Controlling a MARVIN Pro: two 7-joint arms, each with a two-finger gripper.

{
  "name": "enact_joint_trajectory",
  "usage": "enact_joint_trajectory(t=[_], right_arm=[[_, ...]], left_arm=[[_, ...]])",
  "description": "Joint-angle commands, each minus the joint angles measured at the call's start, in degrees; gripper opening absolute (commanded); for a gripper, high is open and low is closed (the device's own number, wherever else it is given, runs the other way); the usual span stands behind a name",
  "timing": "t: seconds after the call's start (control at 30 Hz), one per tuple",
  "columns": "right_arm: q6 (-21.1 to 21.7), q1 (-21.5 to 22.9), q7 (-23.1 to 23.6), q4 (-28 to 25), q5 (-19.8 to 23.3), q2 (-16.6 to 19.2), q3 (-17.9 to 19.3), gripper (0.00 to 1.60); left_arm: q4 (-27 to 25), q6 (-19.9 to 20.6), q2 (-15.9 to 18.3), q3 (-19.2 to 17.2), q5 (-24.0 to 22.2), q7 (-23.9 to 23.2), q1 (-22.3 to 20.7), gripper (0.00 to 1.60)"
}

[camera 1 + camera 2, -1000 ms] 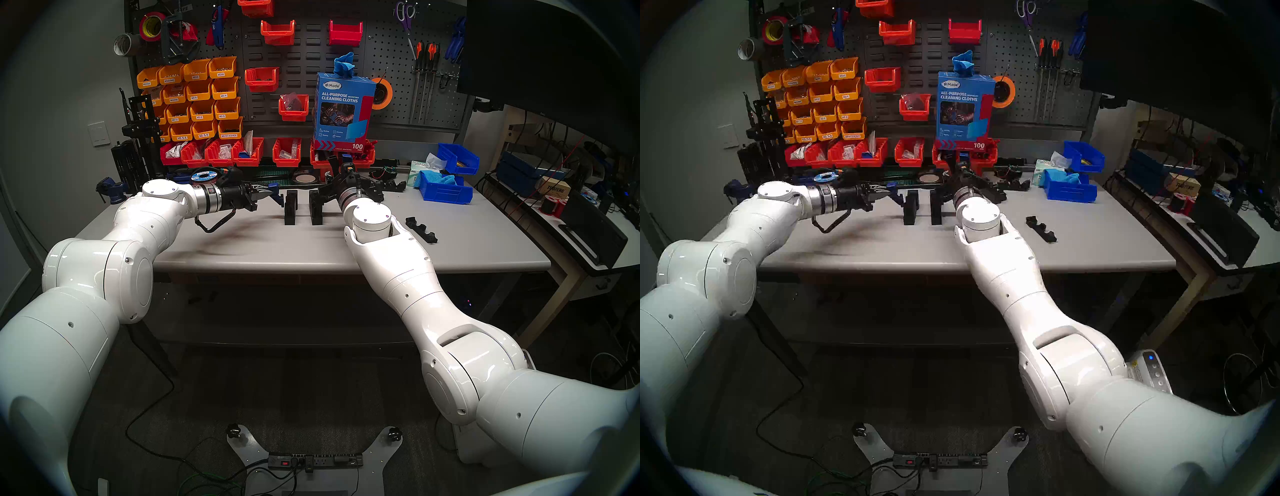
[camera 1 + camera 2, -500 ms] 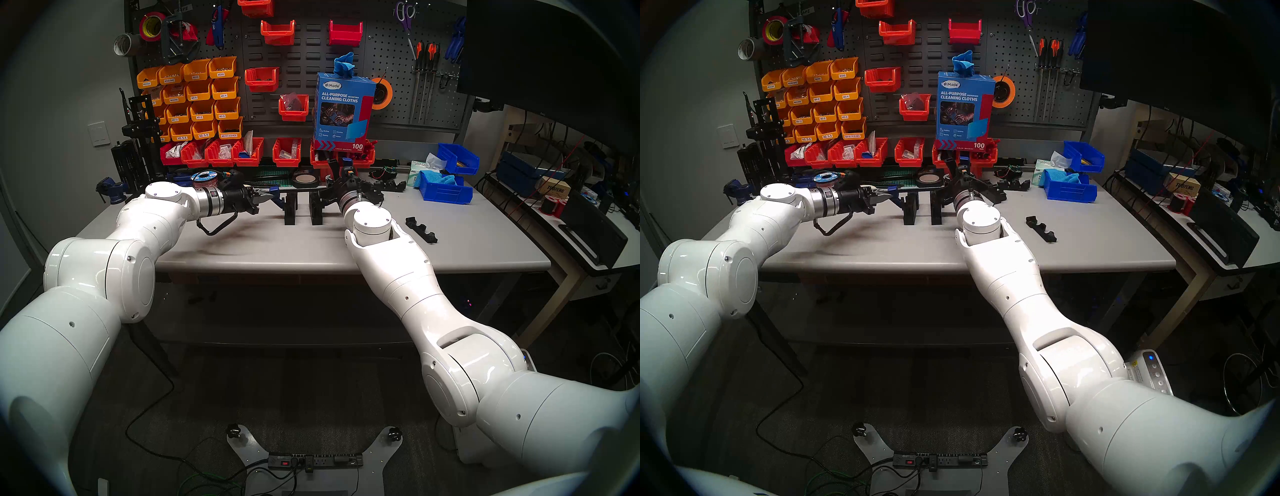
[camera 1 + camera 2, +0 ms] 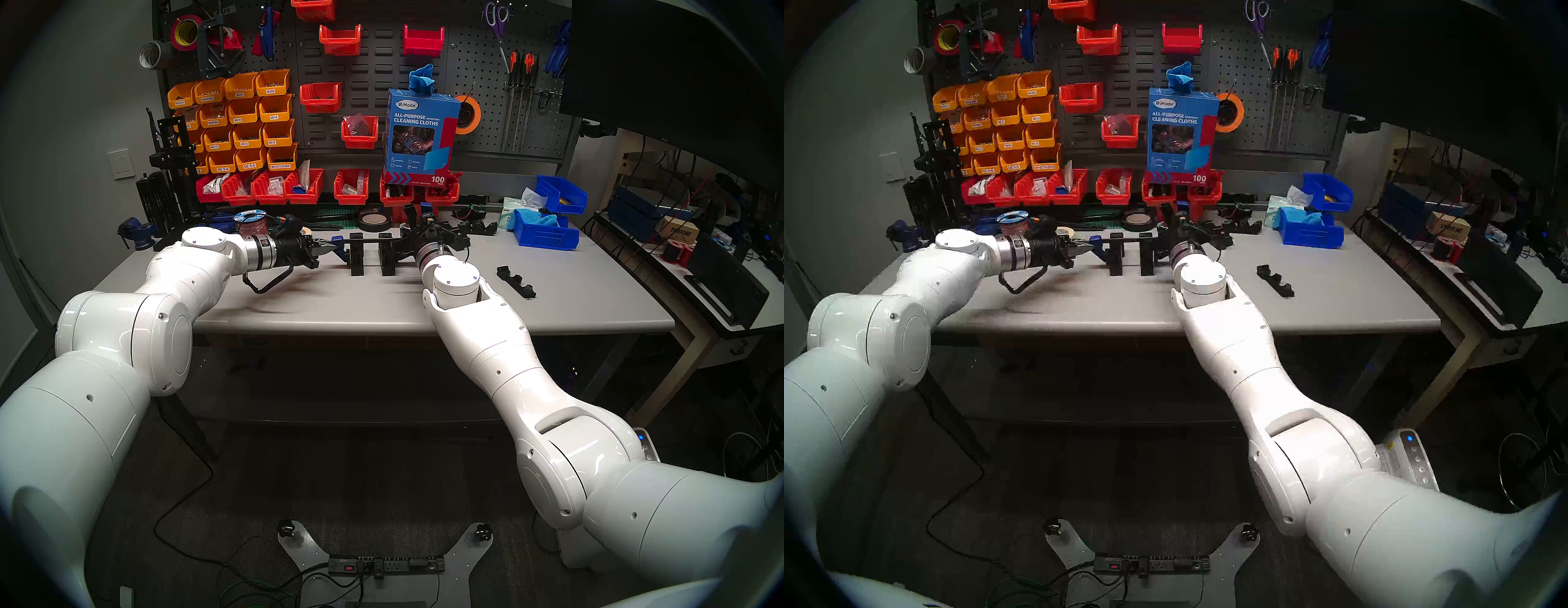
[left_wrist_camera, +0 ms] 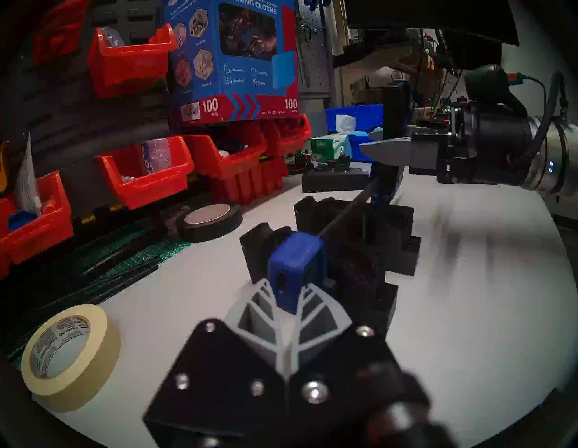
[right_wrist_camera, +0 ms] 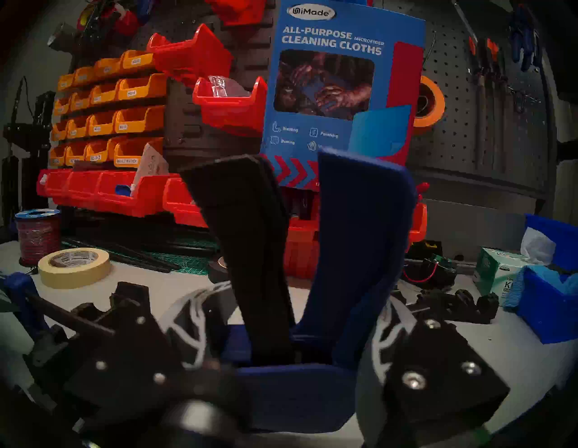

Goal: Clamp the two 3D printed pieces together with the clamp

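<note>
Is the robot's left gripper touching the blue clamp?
Touching. In the left wrist view, the left gripper has its grey fingers pinched shut on the blue end block of the clamp.

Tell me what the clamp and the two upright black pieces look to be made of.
Clamp: blue body looks like matte moulded or printed plastic, with faint surface texture; its thin dark bar looks like metal, though too slim to be sure.
Two 3D printed pieces: matte black plastic, going by ribbed, layered-looking faces and no shine.
</note>
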Motion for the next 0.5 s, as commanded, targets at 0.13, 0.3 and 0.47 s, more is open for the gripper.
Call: enact_joint_trajectory(t=[0.13, 0.3, 0.47], right_arm=[[-1.31, 1.24, 0.28, -3.21, 0.05, -0.76, -0.26, 0.00], [-1.37, 1.11, 0.23, -3.31, 0.09, -0.76, -0.30, 0.00], [-1.42, 1.14, 0.21, -3.28, 0.10, -0.82, -0.37, 0.00]], left_arm=[[-0.86, -0.57, -0.91, -0.33, 0.04, -0.43, -3.40, 0.00], [-0.73, -0.60, -0.85, -0.40, 0.24, -0.46, -3.37, 0.00], [-0.69, -0.62, -0.81, -0.42, 0.38, -0.35, -3.37, 0.00]])
